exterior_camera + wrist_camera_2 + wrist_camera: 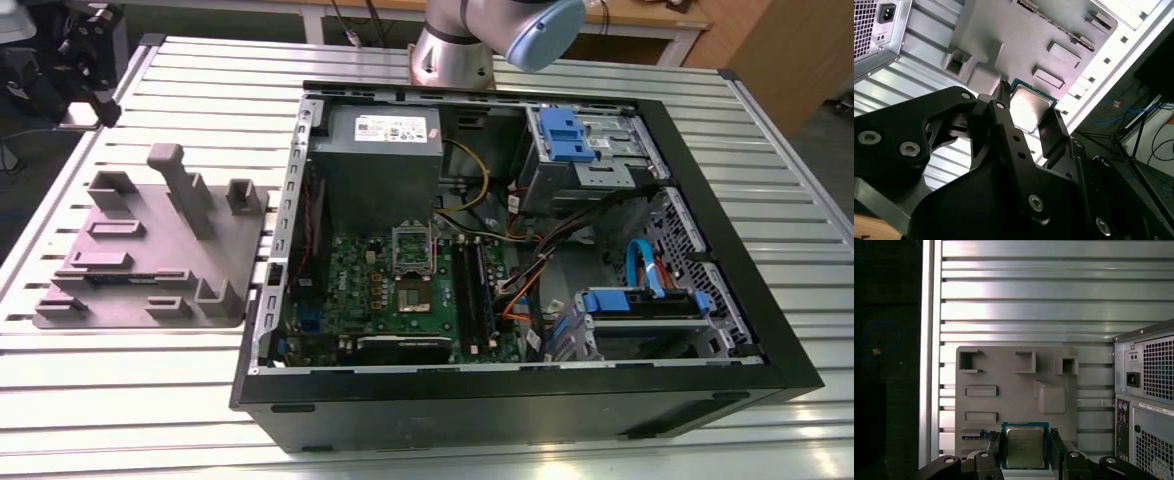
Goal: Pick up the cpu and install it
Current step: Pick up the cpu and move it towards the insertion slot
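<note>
**Chip in the jaws, parts tray beyond**

The gripper has the cpu between its two black fingers. The jaws are closed down to the chip's width and bear on two opposite edges, with the silvery lid turned towards the camera. The cpu looks to be held clear of the grey parts tray straight beyond the jaws, though this angle does not let me judge the gap.

By my reckoning the chip is light, flat and stiff. Its smooth metal lid gives little friction, and its underside is delicate. The thin pale edges are therefore the right place to hold it, pressed evenly so it stays level and does not twist out.

Beyond the jaws the tray carries low blocks and pockets and one tall post, and past it lies the slatted table. Off to one side of the jaws stands the rear wall of the computer case, well apart from the fingers.

In the exterior view the case lies open. Its socket is hemmed in by the power supply box and loose cables, so room there looks tight.
</note>
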You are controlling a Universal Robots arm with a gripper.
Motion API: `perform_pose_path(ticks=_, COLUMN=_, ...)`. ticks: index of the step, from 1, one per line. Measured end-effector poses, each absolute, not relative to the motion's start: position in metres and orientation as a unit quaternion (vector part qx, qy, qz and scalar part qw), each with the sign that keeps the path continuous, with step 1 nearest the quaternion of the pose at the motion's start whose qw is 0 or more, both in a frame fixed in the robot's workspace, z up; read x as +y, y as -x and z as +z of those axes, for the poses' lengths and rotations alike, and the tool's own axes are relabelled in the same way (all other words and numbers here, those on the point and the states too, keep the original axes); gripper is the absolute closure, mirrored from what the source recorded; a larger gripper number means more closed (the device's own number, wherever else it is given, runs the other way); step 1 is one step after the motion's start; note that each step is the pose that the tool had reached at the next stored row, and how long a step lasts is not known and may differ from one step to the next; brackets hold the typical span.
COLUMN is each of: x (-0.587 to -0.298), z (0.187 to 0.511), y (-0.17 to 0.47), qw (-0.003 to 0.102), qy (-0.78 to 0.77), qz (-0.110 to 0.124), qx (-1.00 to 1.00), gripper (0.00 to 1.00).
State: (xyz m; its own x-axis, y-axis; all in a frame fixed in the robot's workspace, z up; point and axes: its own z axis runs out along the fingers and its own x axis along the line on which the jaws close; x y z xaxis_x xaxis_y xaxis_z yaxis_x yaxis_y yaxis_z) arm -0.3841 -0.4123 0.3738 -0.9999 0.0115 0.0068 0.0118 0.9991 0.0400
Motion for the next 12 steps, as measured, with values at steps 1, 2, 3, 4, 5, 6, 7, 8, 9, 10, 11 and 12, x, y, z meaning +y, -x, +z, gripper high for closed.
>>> perform_pose_path(ticks=1, x=-0.4123, z=0.3738, y=0.3837, qw=0.003, qy=0.006, qz=-0.02, qx=-1.0, gripper=0.53)
perform_pose_path(ticks=2, x=-0.4123, z=0.3737, y=0.3835, qw=0.003, qy=0.006, qz=-0.02, qx=-1.0, gripper=0.53)
perform_pose_path(ticks=3, x=-0.4123, z=0.3737, y=0.3832, qw=0.003, qy=0.006, qz=-0.02, qx=-1.0, gripper=0.53)
perform_pose_path(ticks=4, x=-0.4123, z=0.3738, y=0.3829, qw=0.003, qy=0.006, qz=-0.02, qx=-1.0, gripper=0.53)
perform_pose_path(ticks=5, x=-0.4123, z=0.3738, y=0.3826, qw=0.003, qy=0.006, qz=-0.02, qx=-1.0, gripper=0.53)
perform_pose_path(ticks=6, x=-0.4123, z=0.3738, y=0.382, qw=0.003, qy=0.006, qz=-0.02, qx=-1.0, gripper=0.53)
perform_pose_path(ticks=7, x=-0.4123, z=0.3738, y=0.3816, qw=0.003, qy=0.006, qz=-0.02, qx=-1.0, gripper=0.53)
perform_pose_path(ticks=8, x=-0.4123, z=0.3738, y=0.3812, qw=0.003, qy=0.006, qz=-0.02, qx=-1.0, gripper=0.53)
perform_pose_path(ticks=9, x=-0.4123, z=0.3738, y=0.3808, qw=0.003, qy=0.006, qz=-0.02, qx=-1.0, gripper=0.53)
perform_pose_path(ticks=10, x=-0.4123, z=0.3738, y=0.3804, qw=0.003, qy=0.006, qz=-0.02, qx=-1.0, gripper=0.53)
perform_pose_path(ticks=11, x=-0.4123, z=0.3738, y=0.38, qw=0.003, qy=0.006, qz=-0.02, qx=-1.0, gripper=0.53)
perform_pose_path(ticks=12, x=-0.4123, z=0.3738, y=0.3797, qw=0.003, qy=0.006, qz=-0.02, qx=-1.0, gripper=0.53)
